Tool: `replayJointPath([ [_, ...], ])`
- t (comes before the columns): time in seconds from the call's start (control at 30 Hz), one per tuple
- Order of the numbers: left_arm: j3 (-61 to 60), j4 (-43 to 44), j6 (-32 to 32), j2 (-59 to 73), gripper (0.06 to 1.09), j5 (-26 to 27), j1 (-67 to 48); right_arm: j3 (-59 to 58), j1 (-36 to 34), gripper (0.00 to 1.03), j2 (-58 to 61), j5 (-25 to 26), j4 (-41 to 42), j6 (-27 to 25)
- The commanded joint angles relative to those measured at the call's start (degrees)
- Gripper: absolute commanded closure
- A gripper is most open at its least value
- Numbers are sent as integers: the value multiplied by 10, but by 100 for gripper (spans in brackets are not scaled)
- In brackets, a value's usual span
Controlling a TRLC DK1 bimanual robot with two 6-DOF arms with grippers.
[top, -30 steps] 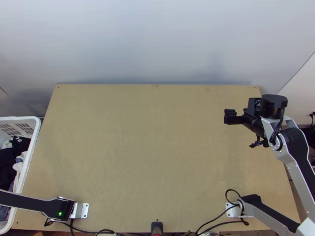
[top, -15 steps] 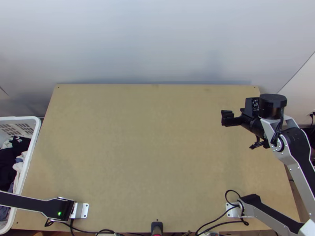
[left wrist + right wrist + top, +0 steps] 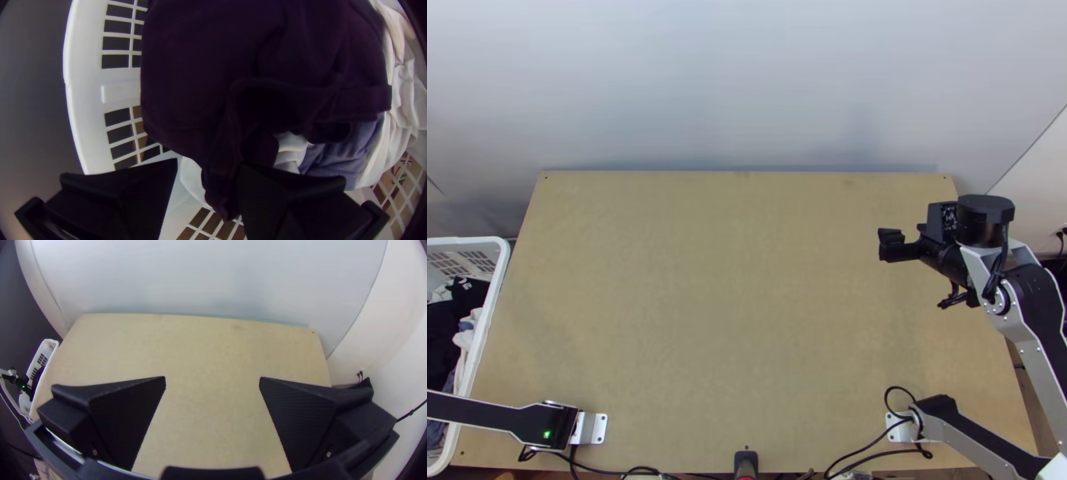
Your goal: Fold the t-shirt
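Over the table's right part, my right gripper (image 3: 893, 246) is held in the air. In the right wrist view the same gripper (image 3: 213, 381) stands open, nothing between its fingers. My left gripper (image 3: 207, 165) is open at the laundry basket, its two fingers wide apart. A dark purple garment (image 3: 191, 66) lies bunched in the basket, and a narrow hanging part of it shows between those fingers, close to one of them. Whether this garment is a t-shirt I cannot tell.
The white basket (image 3: 495, 296) stands at the table's left side. Blue-grey cloth (image 3: 340, 153) and white cloth (image 3: 400, 84) lie beside the dark garment. A wall rises behind the wooden table (image 3: 731, 280). Cables (image 3: 863, 444) run along the near edge.
My right gripper has shifted slightly to the left and toward the table's near edge. In the top view, the visible part of the left arm has hardly moved.
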Motion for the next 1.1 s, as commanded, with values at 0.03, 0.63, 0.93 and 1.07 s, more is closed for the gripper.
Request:
replayJointPath([
  [0.03, -3, 15, -6, 17, 60, 5, 1, 0, 2, 5, -3, 1, -5, 0],
  [0.63, 6, -141, -215, -140, 104, 136, -1, 7, 3, 5, 8, 7, -5, 0],
  [0.93, 14, -439, -326, -386, 105, 345, -60, -8, -4, 5, 10, 7, -3, 1],
  [1.07, 4, -523, -359, -502, 105, 395, -159, -13, -19, 5, 5, 8, -7, 1],
])
